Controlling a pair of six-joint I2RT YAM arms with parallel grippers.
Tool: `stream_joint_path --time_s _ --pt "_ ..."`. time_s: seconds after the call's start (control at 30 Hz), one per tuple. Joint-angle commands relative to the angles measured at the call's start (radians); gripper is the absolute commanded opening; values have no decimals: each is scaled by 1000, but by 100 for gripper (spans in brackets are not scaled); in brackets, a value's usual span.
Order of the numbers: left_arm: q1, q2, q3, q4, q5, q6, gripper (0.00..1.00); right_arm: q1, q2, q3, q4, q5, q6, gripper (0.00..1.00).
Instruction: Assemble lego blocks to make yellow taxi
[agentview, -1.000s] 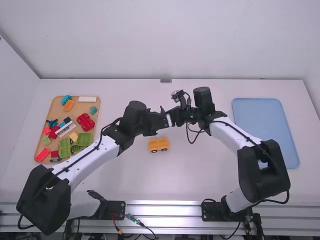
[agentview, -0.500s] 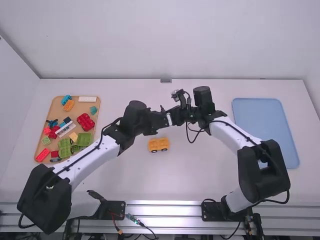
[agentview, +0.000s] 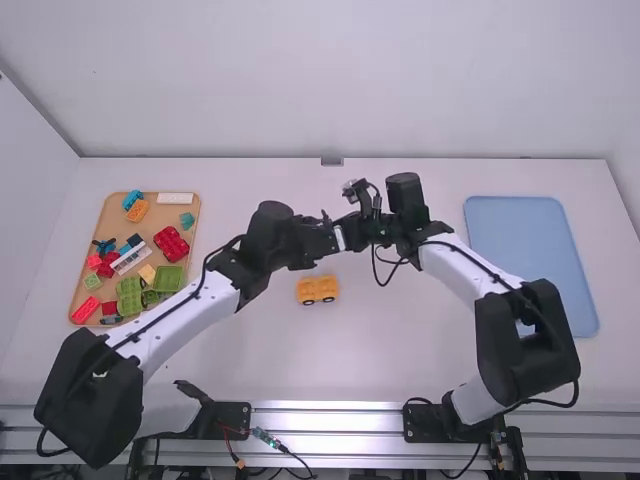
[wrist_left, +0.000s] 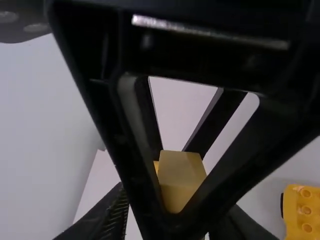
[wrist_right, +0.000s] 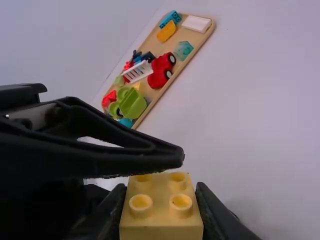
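Note:
My left gripper (agentview: 326, 238) and right gripper (agentview: 350, 234) meet above the middle of the table. In the right wrist view my right gripper (wrist_right: 161, 192) is shut on a yellow studded block (wrist_right: 160, 212), with the left arm's gripper right against it. From the left wrist, my left gripper (wrist_left: 176, 210) is at the same block (wrist_left: 180, 175), partly hidden behind the other gripper's black frame; its grip is unclear. A yellow-orange wheeled piece (agentview: 318, 290) stands on the table nearer the arm bases, its studs also visible in the left wrist view (wrist_left: 304, 210).
At the left, a wooden tray (agentview: 182, 252) holds several loose parts, among them a red piece (agentview: 171, 243), green pieces (agentview: 130, 296) and a white piece (agentview: 175, 198). A blue tray (agentview: 530, 250) lies at the right, beyond the right arm's elbow.

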Motion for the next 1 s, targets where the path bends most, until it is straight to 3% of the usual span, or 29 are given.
stream_joint_path --time_s 0.0,0.07,0.13,0.17,0.27,0.43,0.67,0.87,0.97 --pt "-8 -4 4 0 16 -8 45 5 5 13 0 2 -12 31" --pt "-8 -4 4 -1 9 -9 51 5 5 13 -4 16 -30 31" --pt "-8 -4 4 -6 -37 -49 69 4 5 13 -12 60 -67 30" --pt "-8 -6 4 -10 -53 -68 71 0 5 13 -15 69 -89 28" --pt "1 -23 5 -66 -70 -79 70 -24 5 13 -43 72 -180 27" --pt "19 -55 26 -170 39 -60 72 -57 5 13 -83 72 -294 27" --pt "93 -79 89 -268 274 -7 80 -96 4 13 -170 72 -586 19" --pt "205 -34 190 -420 600 93 88 -82 -19 13 -286 17 -907 17" --pt "228 5 228 -468 639 106 89 -83 -40 13 -304 12 -963 14"
